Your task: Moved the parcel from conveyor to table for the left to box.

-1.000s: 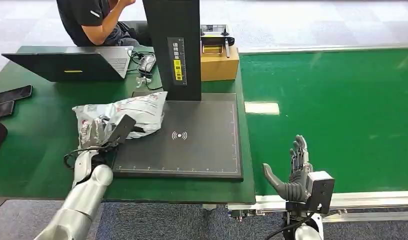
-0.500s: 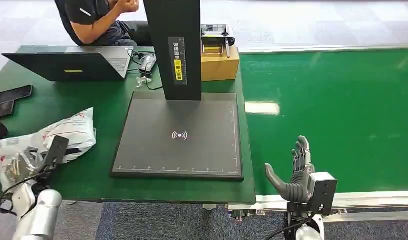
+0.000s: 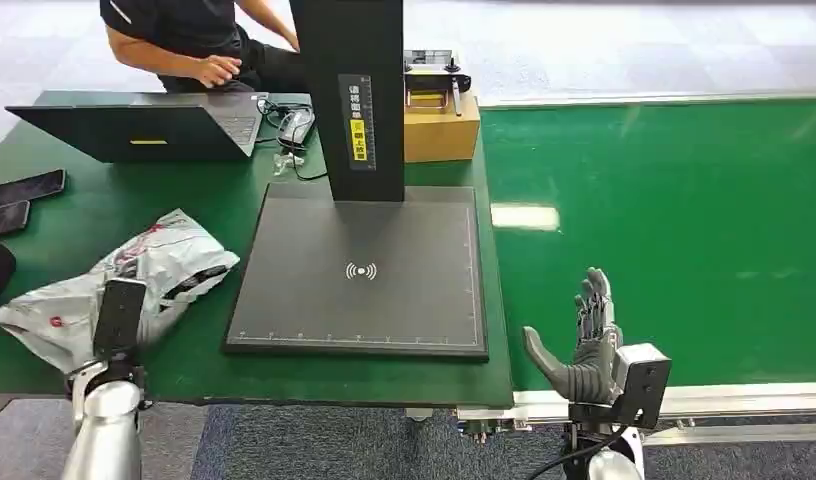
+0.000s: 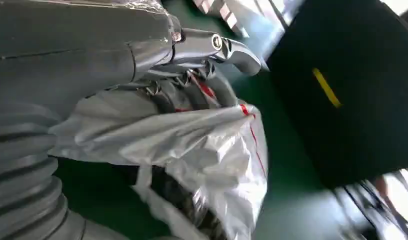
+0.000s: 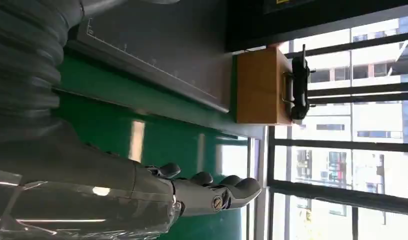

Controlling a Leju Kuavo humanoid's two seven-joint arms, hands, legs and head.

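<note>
My left hand [image 3: 117, 318] sits at the lower left of the head view, fingers wrapped into the parcel [image 3: 134, 280], a crumpled silver-grey plastic mailer with red printing and a white label patch. In the left wrist view the same parcel [image 4: 192, 155] bunches up under my fingers [image 4: 212, 47], its film creased and shiny, a red line running along one edge. It lies on the green table [image 3: 94, 210], at the lower left of the frame, just beside the left edge of the dark scanner plate [image 3: 364, 270] and apart from it.

My right hand [image 3: 582, 345] stands at the lower right, fingers spread and upright, holding nothing, over the near edge of the green conveyor [image 3: 674, 220]. The right wrist view shows those fingers [image 5: 212, 192] apart above the green belt.

The plate carries a white wireless mark in its middle and a black column [image 3: 352, 95] with a yellow label rising from its far side. Behind it rests a cardboard box [image 3: 441, 125] with a dark device on top. A black laptop [image 3: 134, 130] stands open at the upper left, with two dark phones [image 3: 24, 195] at the left edge. A person [image 3: 189, 40] in a dark shirt sits behind the laptop. Grey carpet tiles cover the floor beyond.
</note>
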